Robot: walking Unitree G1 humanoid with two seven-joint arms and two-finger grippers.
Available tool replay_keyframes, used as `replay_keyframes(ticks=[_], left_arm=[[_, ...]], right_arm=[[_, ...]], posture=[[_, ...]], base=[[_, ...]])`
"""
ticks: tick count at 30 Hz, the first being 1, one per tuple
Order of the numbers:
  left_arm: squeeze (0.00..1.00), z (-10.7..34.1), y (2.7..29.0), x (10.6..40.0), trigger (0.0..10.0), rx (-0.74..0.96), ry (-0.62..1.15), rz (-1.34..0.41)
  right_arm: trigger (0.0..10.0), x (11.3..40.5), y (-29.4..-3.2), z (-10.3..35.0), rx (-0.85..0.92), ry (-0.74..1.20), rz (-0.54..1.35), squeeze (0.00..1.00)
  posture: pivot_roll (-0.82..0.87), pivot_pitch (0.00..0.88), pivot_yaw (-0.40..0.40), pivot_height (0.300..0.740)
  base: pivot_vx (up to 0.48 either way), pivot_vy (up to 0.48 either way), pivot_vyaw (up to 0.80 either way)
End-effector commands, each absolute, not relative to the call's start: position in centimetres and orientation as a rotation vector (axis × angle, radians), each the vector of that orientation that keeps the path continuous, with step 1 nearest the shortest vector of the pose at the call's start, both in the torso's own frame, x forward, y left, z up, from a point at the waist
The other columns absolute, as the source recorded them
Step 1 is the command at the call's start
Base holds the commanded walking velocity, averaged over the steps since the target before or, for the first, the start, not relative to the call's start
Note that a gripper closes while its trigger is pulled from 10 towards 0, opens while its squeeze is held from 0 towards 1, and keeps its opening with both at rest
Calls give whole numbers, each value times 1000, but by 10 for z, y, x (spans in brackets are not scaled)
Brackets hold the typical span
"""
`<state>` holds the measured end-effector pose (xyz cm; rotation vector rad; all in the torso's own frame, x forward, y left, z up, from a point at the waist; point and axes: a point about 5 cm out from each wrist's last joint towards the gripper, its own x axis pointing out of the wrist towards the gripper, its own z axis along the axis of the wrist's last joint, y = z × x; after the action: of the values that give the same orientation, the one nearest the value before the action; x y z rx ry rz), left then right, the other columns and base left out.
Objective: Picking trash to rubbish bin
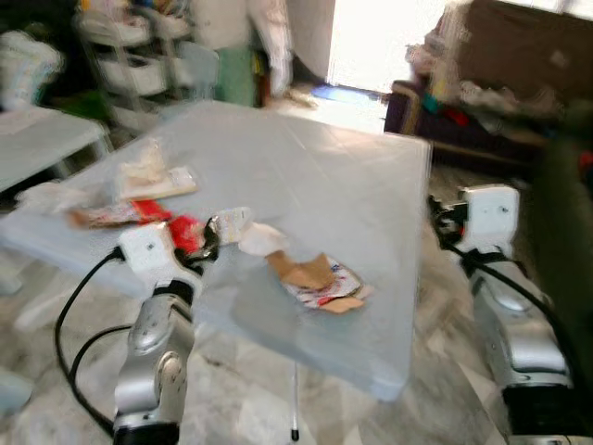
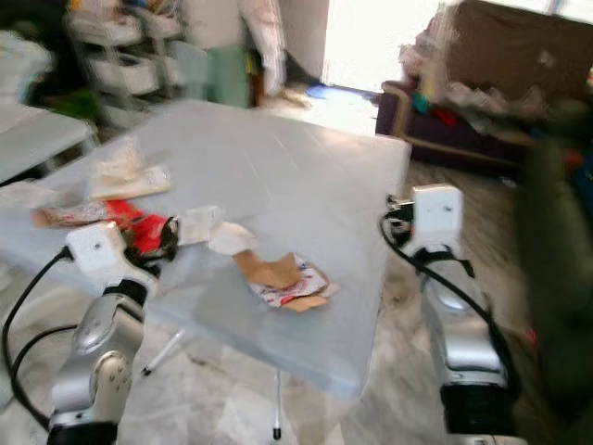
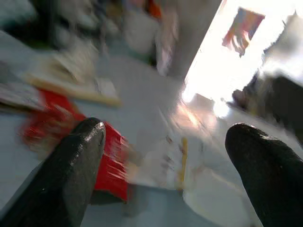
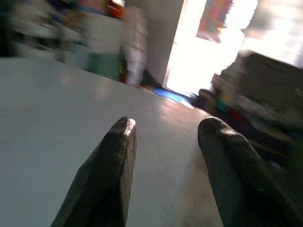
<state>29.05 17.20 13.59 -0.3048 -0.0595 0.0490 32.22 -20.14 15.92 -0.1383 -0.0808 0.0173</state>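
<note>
Trash lies scattered on a pale grey table [image 1: 324, 158]: a red wrapper [image 1: 185, 232], white crumpled paper [image 1: 261, 239], a brown and white packet [image 1: 320, 278] near the front edge, and beige wrappers [image 1: 153, 178] at the left. My left gripper [image 1: 206, 243] hovers at the table's front left, open, its fingers [image 3: 71, 175] straddling the red wrapper [image 3: 111, 161] and white paper [image 3: 165, 161] just ahead. My right gripper [image 4: 165, 142] stands open beside the table's right edge, holding nothing.
A second table [image 1: 37, 139] stands at the left, shelves [image 1: 139, 56] and hanging cloth [image 1: 232, 37] at the back. A dark sofa [image 1: 519, 65] with clutter sits back right. Bright doorway [image 1: 371, 46] beyond the table. Marble floor below.
</note>
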Motion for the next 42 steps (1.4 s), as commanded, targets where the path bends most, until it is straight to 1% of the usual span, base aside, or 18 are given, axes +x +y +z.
replay_keyframes(ticks=[1,4,10,12,19,29,33,35,36,38,39,42], left_arm=[[0,132,177,289,10000,-306,-39,78],[0,130,181,292,10000,-341,-22,105],[0,131,187,294,10000,-333,-30,110],[0,131,186,294,10000,-352,-32,106],[0,126,184,293,10000,-337,-8,110],[0,122,183,290,10000,-285,10,92],[0,119,182,288,10000,-265,24,81],[0,119,180,285,10000,-226,17,50],[35,121,179,284,10000,-200,-1,34],[35,122,179,284,10000,-190,-9,29],[1000,124,179,283,10000,-176,-26,18],[1000,131,177,278,10000,-140,-83,-7]], right_arm=[[10000,324,-195,161,-142,-90,33,0],[10000,324,-195,161,-141,-91,34,0],[10000,323,-196,160,-143,-92,31,0],[10000,323,-197,160,-143,-93,29,0],[10000,324,-197,160,-145,-93,27,0],[10000,324,-195,159,-140,-91,39,0],[10000,323,-195,161,-147,-95,75,0],[10000,321,-197,163,-124,-93,110,0],[10000,320,-198,165,-117,-105,125,1000],[10000,319,-198,166,-113,-112,131,1000],[10000,318,-199,167,-110,-121,141,1000],[10000,314,-199,168,-102,-124,164,1000]], posture=[[-22,0,-71,740],[-24,0,-67,740],[-25,0,-67,740],[-25,0,-66,740],[-24,0,-65,740],[-18,0,-66,740],[-17,0,-64,740],[-16,0,-62,740],[-16,0,-59,740],[-16,0,-59,740],[-16,0,-59,740],[-13,0,-58,740]], base=[[0,0,0],[349,330,0],[357,322,0],[0,0,0],[0,0,0],[0,0,0],[0,0,0],[0,0,0],[0,0,0],[0,0,0],[0,0,0],[0,0,0]])
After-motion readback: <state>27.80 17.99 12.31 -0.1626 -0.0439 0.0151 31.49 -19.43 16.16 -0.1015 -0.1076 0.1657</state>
